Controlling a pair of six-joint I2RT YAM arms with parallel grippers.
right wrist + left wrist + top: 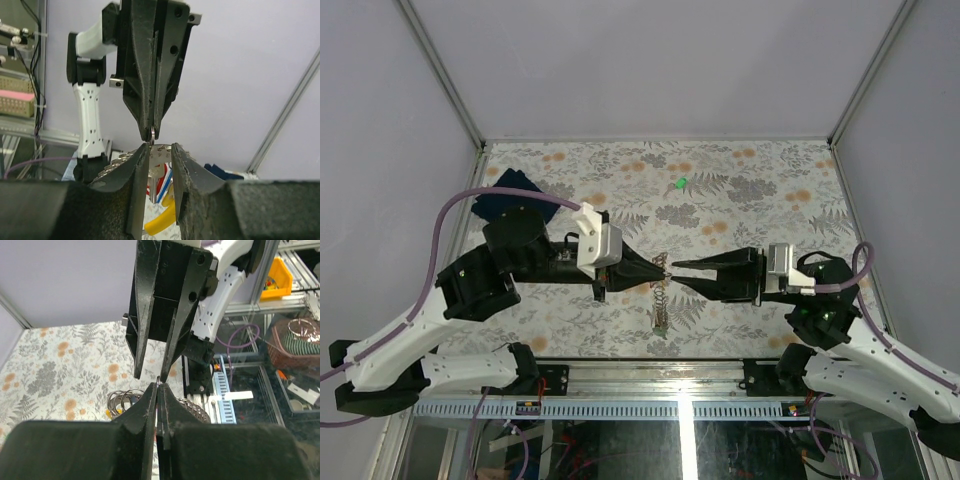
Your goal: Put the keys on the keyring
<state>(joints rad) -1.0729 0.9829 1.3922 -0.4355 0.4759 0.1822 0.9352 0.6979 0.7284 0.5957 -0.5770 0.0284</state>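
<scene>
The keyring [664, 266] is a thin silvery ring held above the middle of the table, and my left gripper [658, 267] is shut on it. A coiled wire rack stands on the table below it. My right gripper [676, 266] faces the left one tip to tip and is open. In the right wrist view the keyring [152, 134] sticks out of the left fingers [145, 100], just above my open right gripper [159, 152]. Red, blue and yellow things at the rack show below, between the right fingers. One green key [678, 184] lies alone on the table further back.
A dark blue folded cloth [505, 195] lies at the back left, behind the left arm. The table has a floral cover [770, 200] and grey walls on three sides. A metal rail [650, 372] runs along the near edge between the arm bases.
</scene>
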